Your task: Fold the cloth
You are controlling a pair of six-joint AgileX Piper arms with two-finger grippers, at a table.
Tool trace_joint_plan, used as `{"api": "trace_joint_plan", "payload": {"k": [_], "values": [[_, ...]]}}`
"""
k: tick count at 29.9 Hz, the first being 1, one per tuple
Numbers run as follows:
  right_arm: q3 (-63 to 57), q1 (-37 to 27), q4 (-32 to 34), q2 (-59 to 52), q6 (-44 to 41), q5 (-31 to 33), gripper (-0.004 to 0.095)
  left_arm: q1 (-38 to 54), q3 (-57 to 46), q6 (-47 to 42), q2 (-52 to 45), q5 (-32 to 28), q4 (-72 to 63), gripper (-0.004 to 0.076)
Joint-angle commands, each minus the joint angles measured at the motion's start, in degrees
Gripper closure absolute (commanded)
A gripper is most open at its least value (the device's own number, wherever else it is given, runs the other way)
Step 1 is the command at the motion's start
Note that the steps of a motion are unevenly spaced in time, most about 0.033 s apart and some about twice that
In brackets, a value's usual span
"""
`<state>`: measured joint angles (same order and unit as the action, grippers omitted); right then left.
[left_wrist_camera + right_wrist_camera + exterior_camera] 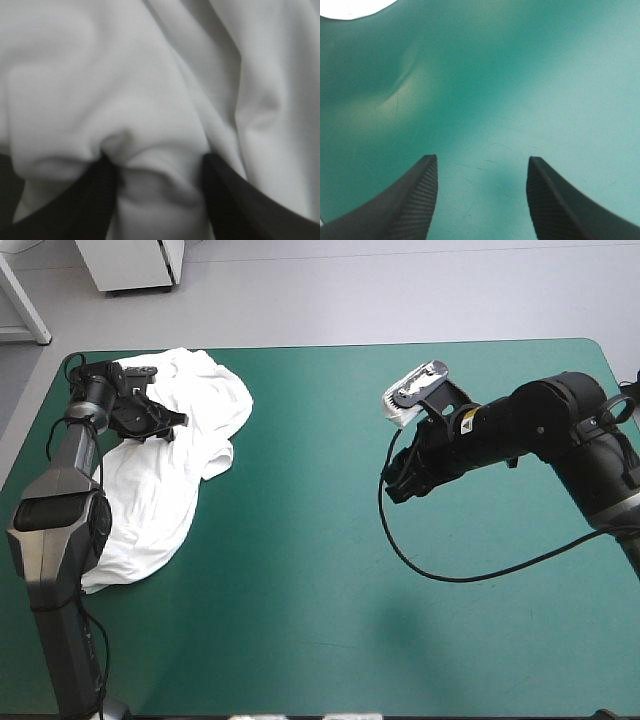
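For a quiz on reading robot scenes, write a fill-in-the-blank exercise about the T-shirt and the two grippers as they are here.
1. The crumpled white T-shirt lies toward the ____ edge of the table.
2. The left gripper stands open with the ____ bunched between its fingers.
3. The right gripper is ____, with only bare table between its fingers.

Missing words: left; T-shirt; open.
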<state>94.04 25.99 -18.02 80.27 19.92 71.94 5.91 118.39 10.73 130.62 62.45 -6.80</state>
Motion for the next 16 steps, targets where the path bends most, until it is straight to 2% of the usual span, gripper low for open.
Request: {"api": "trace_joint_plan", "payload": {"k": [1,2,5,10,16], "values": [[1.52,-0.25,-1.5,-1.95,0.19,-0.42,0.0395,-0.24,1.55,1.11,-2.16,-0.23,-5.85,0.0424],[1.52,-0.25,-1.5,-1.95,0.19,-0.42,0.0395,-0.24,1.55,1.07,-2.16,0.13,-6.13,0.0479],[1.52,-0.25,-1.5,-1.95,0.19,-0.42,0.0397,-0.33,1.55,2.53,-2.16,1.06,-6.6,0.0734],[1.52,-0.25,-1.35,-1.95,0.19,-0.42,0.0397,-0.93,1.55,7.17,-2.44,2.62,-12.99,0.0733],[1.52,-0.25,-1.09,-1.95,0.19,-0.42,0.0398,-7.61,1.55,10.26,-4.4,4.19,-15.07,0.0733]]}}
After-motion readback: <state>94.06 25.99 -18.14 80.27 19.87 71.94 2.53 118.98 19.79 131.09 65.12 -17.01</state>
